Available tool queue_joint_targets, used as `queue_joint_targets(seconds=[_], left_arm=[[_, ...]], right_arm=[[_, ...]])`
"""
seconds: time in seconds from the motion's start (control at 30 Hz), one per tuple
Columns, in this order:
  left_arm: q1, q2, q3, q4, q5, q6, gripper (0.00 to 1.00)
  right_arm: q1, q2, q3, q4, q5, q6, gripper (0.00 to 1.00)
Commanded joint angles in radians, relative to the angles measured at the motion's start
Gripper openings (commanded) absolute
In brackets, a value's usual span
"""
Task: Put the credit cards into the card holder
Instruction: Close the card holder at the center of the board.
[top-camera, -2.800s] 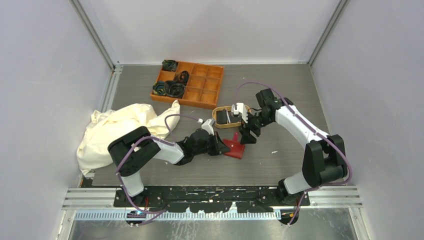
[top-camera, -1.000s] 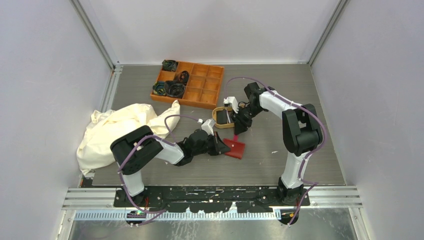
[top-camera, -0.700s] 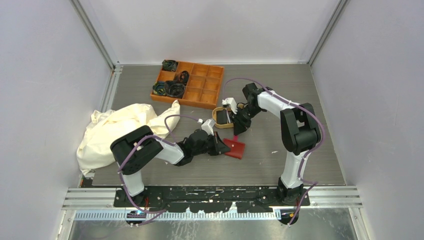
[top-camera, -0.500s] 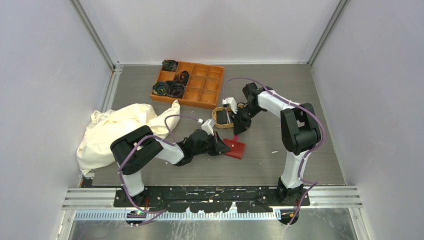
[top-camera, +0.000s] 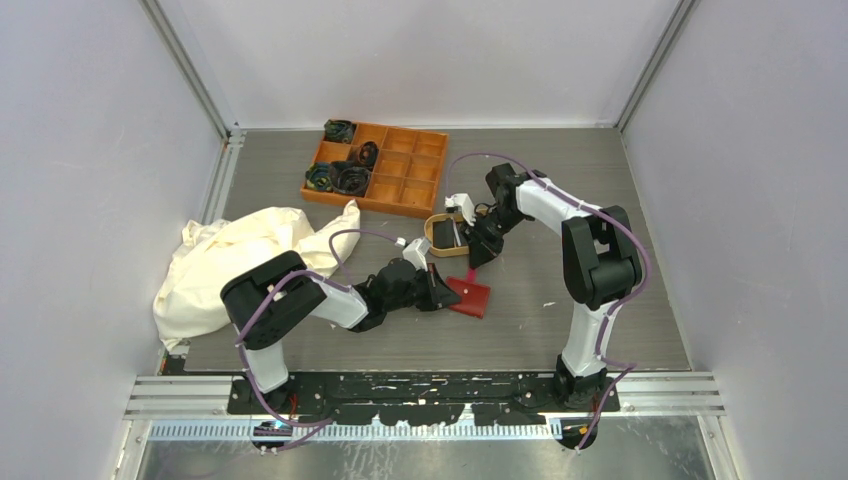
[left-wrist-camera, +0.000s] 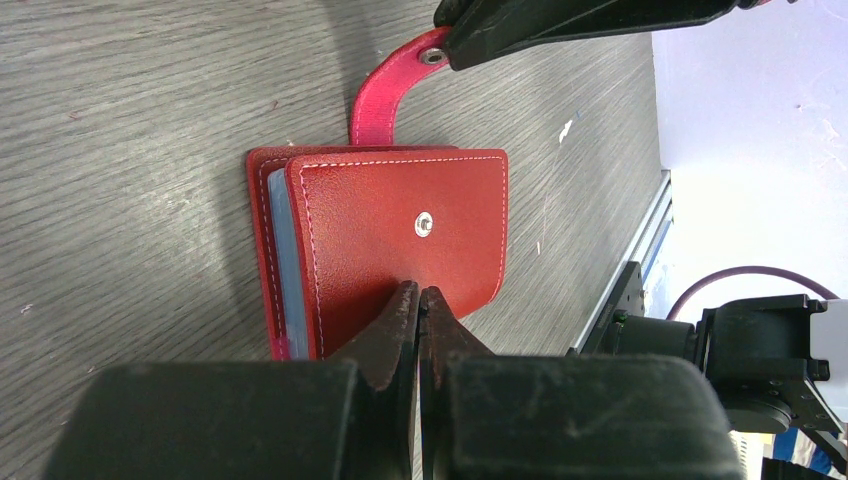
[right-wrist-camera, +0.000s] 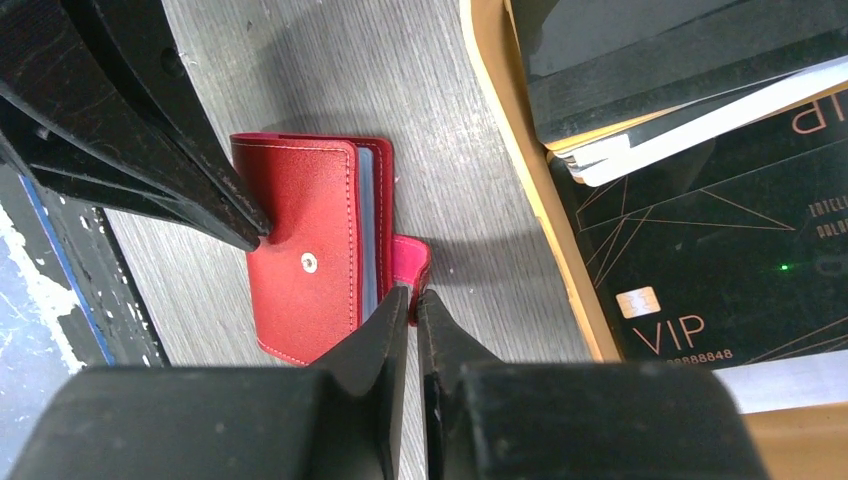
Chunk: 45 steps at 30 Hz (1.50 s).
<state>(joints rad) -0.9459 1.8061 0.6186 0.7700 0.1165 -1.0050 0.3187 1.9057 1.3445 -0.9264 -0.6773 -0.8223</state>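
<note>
Your right gripper pinches nearly shut on the snap tab — the card holder lies beyond it, toward your left gripper, closed, tips pinning the cover.

White-walled lab enclosure, aluminium rails

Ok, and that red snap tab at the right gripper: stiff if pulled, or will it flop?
Probably floppy: the snap tab curves away from the card holder toward the right gripper. Pulling likely drags the light holder too, unless the left gripper pressing on it holds.
</note>
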Motion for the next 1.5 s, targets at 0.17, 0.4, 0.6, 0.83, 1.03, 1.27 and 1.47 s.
queue_joint_targets(seconds=[0.17,0.4,0.6,0.83,1.03,1.27,1.47], left_arm=[[0.005,0.003,-0.015,-0.030,-0.011,0.040,0.00],[0.004,-0.012,-0.016,-0.036,-0.005,0.040,0.00],[0.007,0.000,-0.011,-0.026,0.008,0.031,0.00],[0.009,0.012,-0.011,-0.013,0.018,0.026,0.00],[0.009,0.008,-0.016,-0.010,0.019,0.026,0.00],[0.009,0.011,-0.022,0.001,0.023,0.026,0.00],[0.009,0.012,-0.021,0.004,0.023,0.027,0.00]], right_arm=[[-0.003,0.003,0.048,-0.057,-0.011,-0.041,0.07],[-0.001,-0.074,-0.007,-0.051,-0.056,-0.064,0.01],[0.021,-0.142,-0.067,-0.026,-0.076,-0.051,0.01],[0.068,-0.165,-0.128,0.003,-0.028,-0.041,0.01],[0.116,-0.168,-0.153,0.036,0.042,-0.023,0.01],[0.133,-0.179,-0.162,0.059,0.037,0.010,0.01],[0.144,-0.186,-0.169,0.060,0.032,0.013,0.01]])
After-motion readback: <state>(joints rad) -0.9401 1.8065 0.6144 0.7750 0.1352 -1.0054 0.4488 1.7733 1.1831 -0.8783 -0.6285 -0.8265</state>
